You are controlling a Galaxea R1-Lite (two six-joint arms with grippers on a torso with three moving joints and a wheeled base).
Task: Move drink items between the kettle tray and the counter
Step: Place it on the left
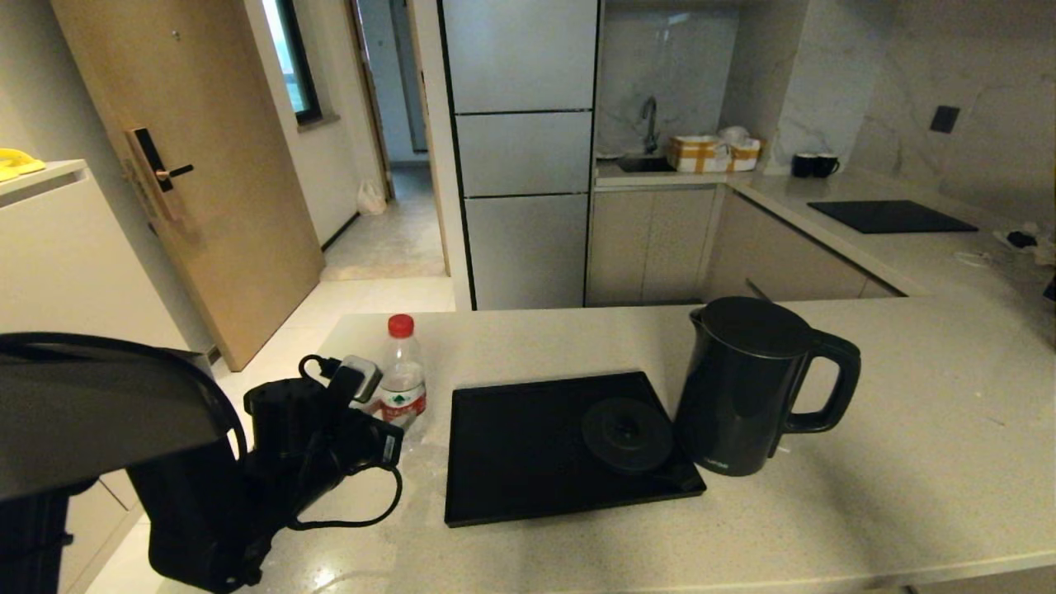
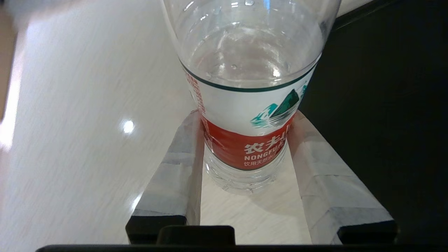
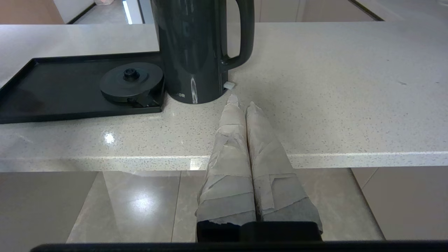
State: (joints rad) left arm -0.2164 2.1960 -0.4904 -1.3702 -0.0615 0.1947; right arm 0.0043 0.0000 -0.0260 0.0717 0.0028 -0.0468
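Note:
The clear water bottle with red cap and red label stands on the beige counter, just left of the black kettle tray. My left gripper is shut on the bottle, its taped fingers pressing the label from both sides low down. The bottle's base rests on the counter. The dark kettle stands on the counter against the tray's right edge, handle to the right. The round base disc on the tray is bare. My right gripper is shut and empty, at the counter's front edge, near the kettle.
Two black mugs and a black cooktop sit on the far grey worktop. The counter's left end lies close behind the bottle. Its front edge runs under my right fingers. Bare counter spreads right of the kettle.

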